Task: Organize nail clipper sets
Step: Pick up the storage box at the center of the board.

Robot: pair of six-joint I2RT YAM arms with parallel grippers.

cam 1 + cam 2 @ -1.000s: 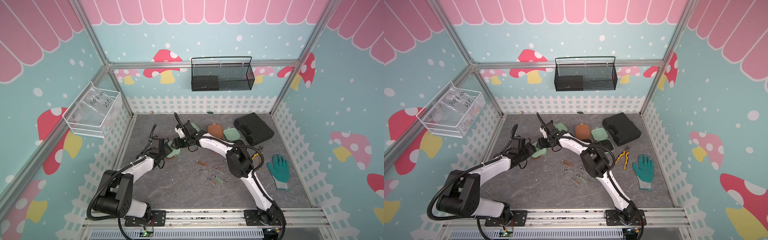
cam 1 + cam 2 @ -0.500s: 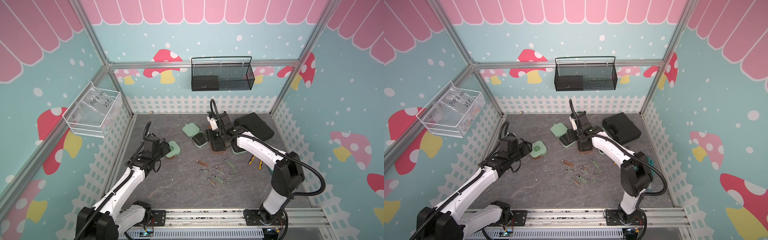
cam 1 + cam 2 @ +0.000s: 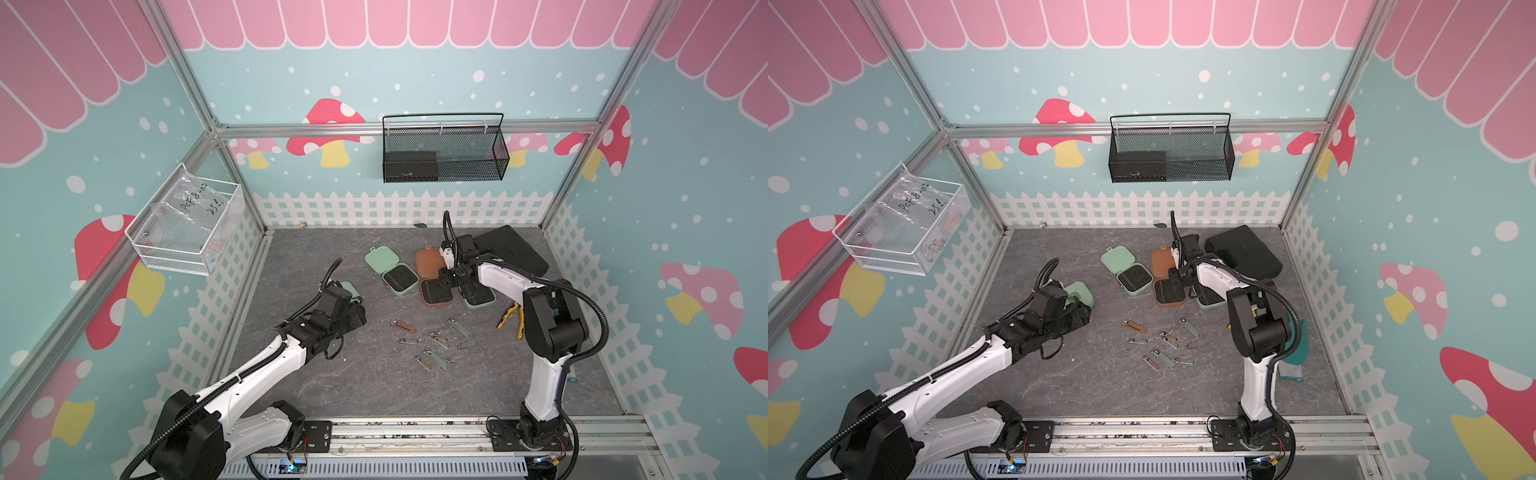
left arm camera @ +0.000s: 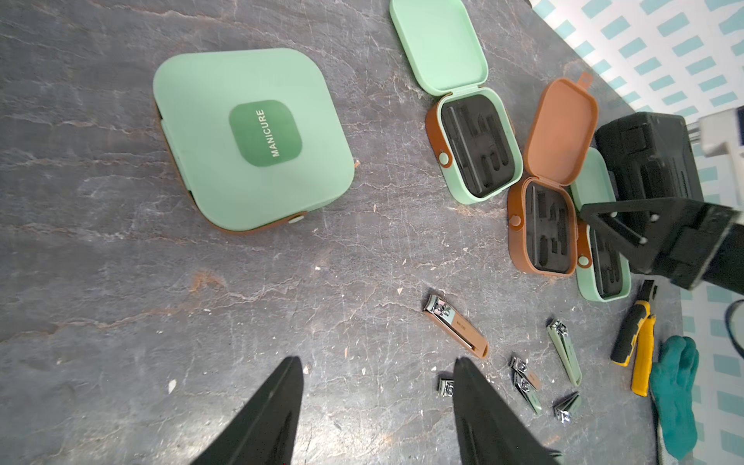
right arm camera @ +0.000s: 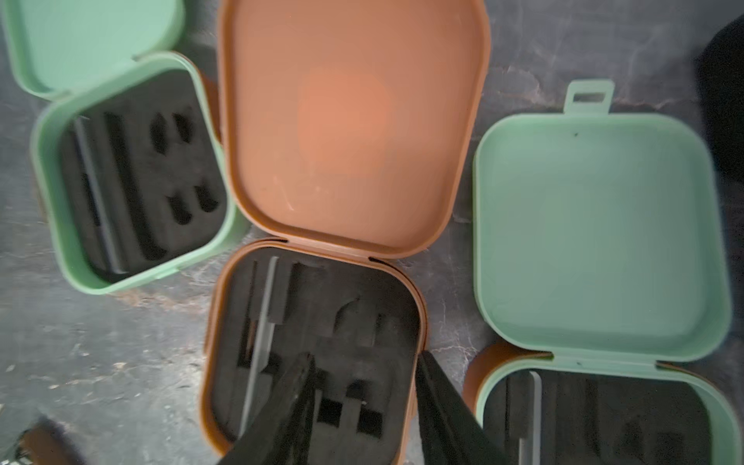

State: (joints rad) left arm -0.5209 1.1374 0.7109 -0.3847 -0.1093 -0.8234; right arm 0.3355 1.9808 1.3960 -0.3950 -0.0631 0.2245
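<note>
Nail clipper cases: four rounded-square hinged shells of smooth matte plastic, on the grey stone-veined tabletop.
Closed mint case: lid shut, dark green "MANICURE" patch, brown strap along its edge; lies alone, well apart from the open three.
Open mint case, brown case, second open mint case: side by side, lids laid back, black slotted foam inserts exposed.
Clippers: slim metal levers, mint- or brown-faced, scattered loose near the open cases.
Left gripper: black tapered fingers spread above bare tabletop, nothing between.
Right gripper: fingers parted over the brown case's insert, holding nothing.
</note>
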